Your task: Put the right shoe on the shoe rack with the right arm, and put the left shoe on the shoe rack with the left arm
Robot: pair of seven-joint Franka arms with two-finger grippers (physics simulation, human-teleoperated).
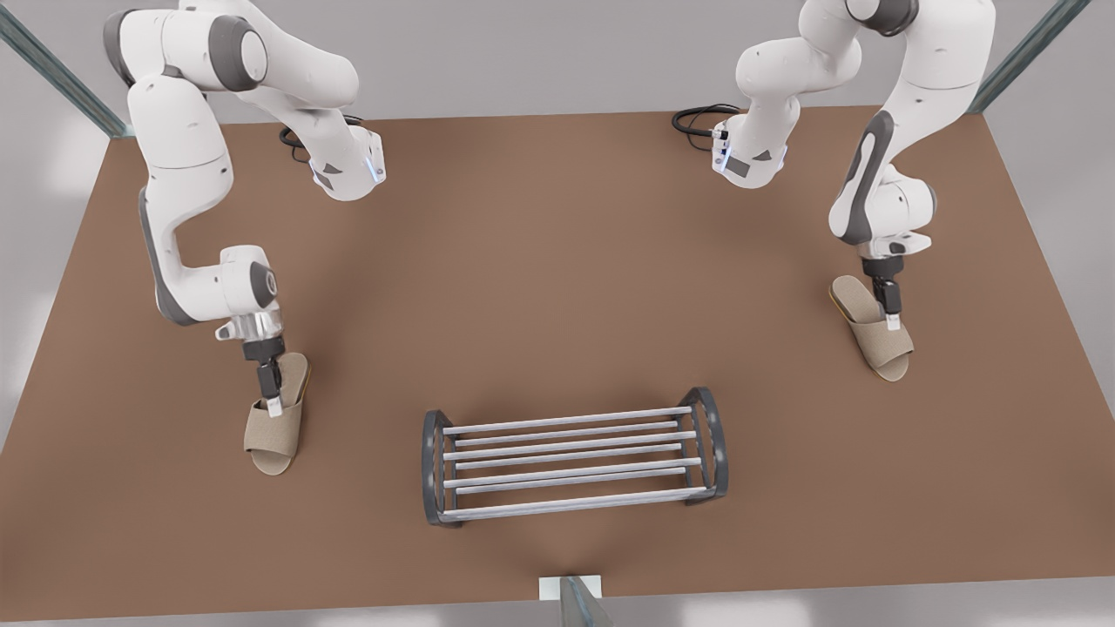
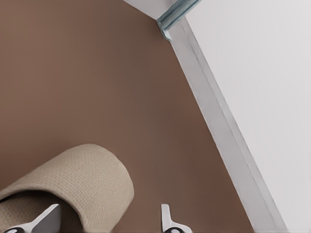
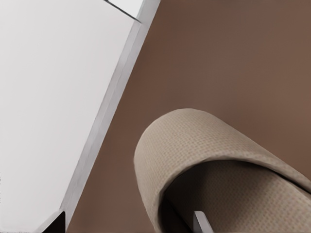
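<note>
The left shoe (image 1: 277,427), a beige open-toe slipper, lies on the brown table at the front view's left. My left gripper (image 1: 273,402) is down at its strap. In the left wrist view the gripper (image 2: 107,218) stands open, one finger inside the left shoe (image 2: 82,179) and the other outside its side wall. The right shoe (image 1: 871,335) lies at the front view's right, with my right gripper (image 1: 890,318) lowered onto it. That gripper (image 3: 129,223) is also open, one finger inside the right shoe (image 3: 194,141). The shoe rack (image 1: 571,466) stands unloaded between them, nearer the front edge.
Table edges run close beside both shoes, with a pale border strip (image 2: 228,131) and a metal corner post (image 2: 175,14). Black cables (image 1: 697,117) lie at the back by the arm bases. Another post (image 1: 575,601) stands at the front edge in front of the rack.
</note>
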